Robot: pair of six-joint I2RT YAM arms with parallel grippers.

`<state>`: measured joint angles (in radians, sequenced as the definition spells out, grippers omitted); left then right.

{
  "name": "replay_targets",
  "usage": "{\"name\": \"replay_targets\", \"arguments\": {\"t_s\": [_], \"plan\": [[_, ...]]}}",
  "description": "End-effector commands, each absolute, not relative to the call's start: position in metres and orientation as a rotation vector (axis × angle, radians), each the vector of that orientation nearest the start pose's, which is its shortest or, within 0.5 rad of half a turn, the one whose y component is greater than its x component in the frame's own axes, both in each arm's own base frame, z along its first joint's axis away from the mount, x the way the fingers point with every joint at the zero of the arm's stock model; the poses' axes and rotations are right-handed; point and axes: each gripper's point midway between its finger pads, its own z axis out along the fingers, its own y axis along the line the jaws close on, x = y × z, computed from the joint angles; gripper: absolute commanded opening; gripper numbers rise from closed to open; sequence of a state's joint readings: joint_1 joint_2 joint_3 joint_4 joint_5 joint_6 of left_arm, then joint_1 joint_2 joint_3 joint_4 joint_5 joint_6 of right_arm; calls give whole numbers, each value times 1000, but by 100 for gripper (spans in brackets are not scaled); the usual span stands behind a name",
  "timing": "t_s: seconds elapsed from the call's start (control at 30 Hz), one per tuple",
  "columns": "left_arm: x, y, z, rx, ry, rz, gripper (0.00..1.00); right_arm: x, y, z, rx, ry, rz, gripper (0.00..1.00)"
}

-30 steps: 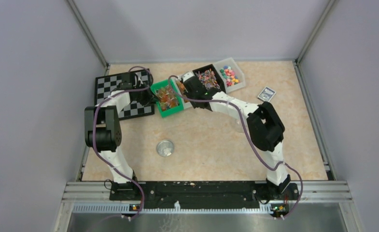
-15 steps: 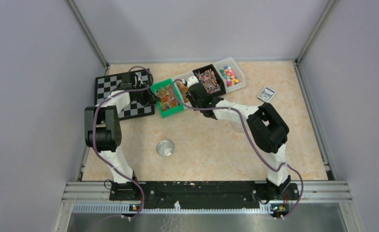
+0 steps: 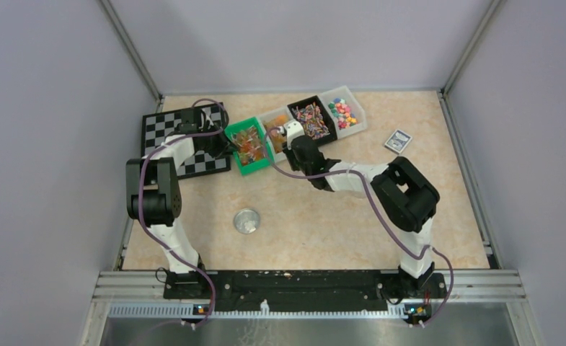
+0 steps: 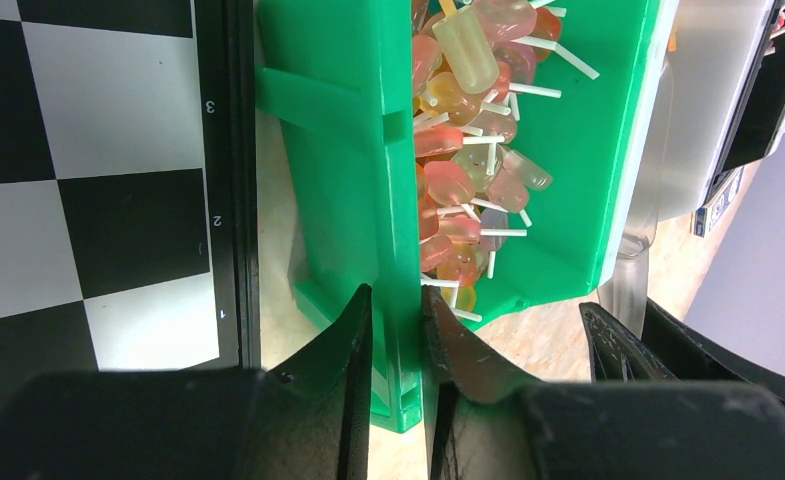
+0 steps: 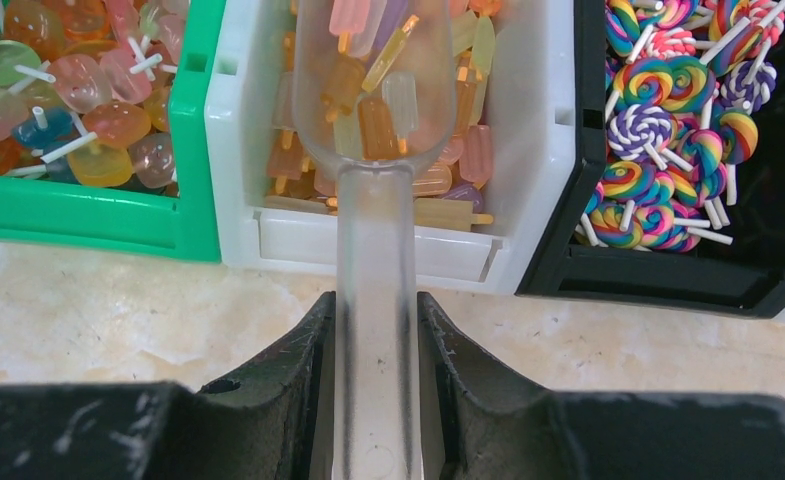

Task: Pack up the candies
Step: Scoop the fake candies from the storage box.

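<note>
My right gripper (image 5: 376, 305) is shut on the handle of the clear scoop (image 5: 373, 110). The scoop's bowl holds several small orange, pink and yellow candies (image 5: 376, 120) and hangs over the white bin (image 5: 533, 150) of the same sweets. In the top view my right gripper (image 3: 293, 138) sits just in front of that bin (image 3: 275, 119). My left gripper (image 4: 396, 300) is shut on the left wall of the green bin (image 4: 338, 140), which holds pink and orange lollipop candies (image 4: 458, 150). It also shows in the top view (image 3: 218, 142).
A black bin (image 5: 668, 270) of rainbow swirl lollipops stands right of the white bin, and a clear bin (image 3: 343, 112) of coloured sweets beyond it. A chessboard (image 3: 171, 130) lies left of the green bin. A round metal tin (image 3: 246, 221) and a small packet (image 3: 398, 140) lie on the table.
My right gripper has turned a little with the scoop but has otherwise hardly moved, and is still at the bins. The left arm has not moved.
</note>
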<state>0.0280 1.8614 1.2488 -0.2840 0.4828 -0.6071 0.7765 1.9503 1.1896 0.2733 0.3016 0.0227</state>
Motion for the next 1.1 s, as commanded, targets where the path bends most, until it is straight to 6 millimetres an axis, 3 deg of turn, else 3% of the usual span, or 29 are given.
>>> {"name": "replay_targets", "arguments": {"t_s": [0.0, 0.17, 0.37, 0.7, 0.9, 1.07], "plan": [[440, -92, 69, -594, 2485, -854, 25, 422, 346, 136, -495, 1804, 277, 0], [440, -93, 69, -593, 2485, -860, 25, 421, 340, 140, -453, 1781, 293, 0], [440, -93, 70, -591, 2486, -862, 27, 418, 337, 161, -409, 1735, 341, 0], [440, -95, 79, -581, 2473, -882, 45, 407, 326, 203, -395, 1698, 357, 0], [439, -95, 84, -567, 2468, -889, 56, 390, 309, 227, -386, 1706, 358, 0], [436, -95, 83, -561, 2479, -889, 60, 365, 288, 234, -390, 1815, 345, 0]]}}
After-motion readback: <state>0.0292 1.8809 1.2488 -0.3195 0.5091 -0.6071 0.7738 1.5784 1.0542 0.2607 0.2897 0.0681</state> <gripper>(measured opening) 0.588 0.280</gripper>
